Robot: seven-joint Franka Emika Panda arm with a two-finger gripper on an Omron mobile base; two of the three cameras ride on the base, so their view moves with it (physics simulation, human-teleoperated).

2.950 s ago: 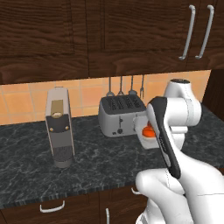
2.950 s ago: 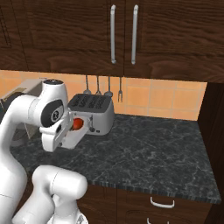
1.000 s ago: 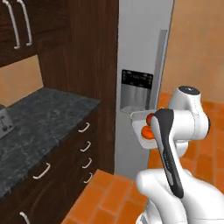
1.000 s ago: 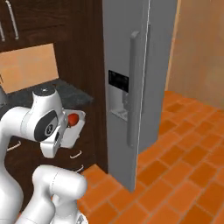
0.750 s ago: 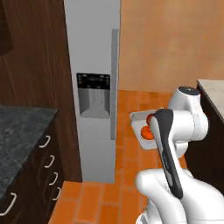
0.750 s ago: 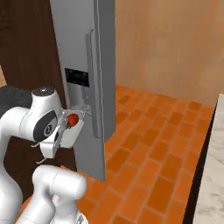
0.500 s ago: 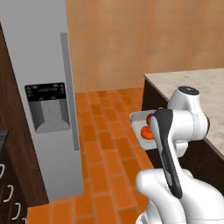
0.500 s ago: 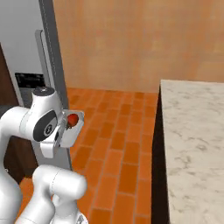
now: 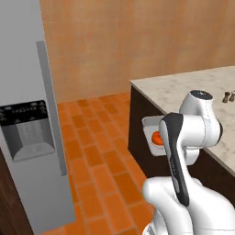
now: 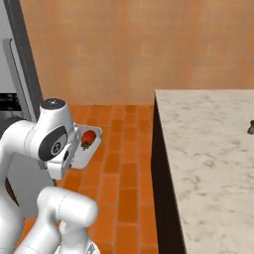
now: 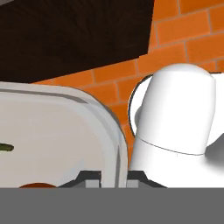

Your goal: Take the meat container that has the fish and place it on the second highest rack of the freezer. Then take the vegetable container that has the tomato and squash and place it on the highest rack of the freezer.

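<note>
Vegetable container, shallow rounded white tray (image 10: 85, 149) with red tomato (image 10: 88, 138) | pincer (image 11: 113, 175) clamped on tray rim, 6 o'clock | white arm folded | grey smooth freezer (image 9: 27, 137) at 9 o'clock

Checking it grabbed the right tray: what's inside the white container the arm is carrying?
A red tomato lies in the container; from the left an orange piece shows. The arm covers the rest of the tray.

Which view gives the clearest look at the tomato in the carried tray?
The right base view: the red tomato sits unobstructed in the tray. The left base view shows an orange piece behind the arm; the hand view shows mostly tray rim.
</note>
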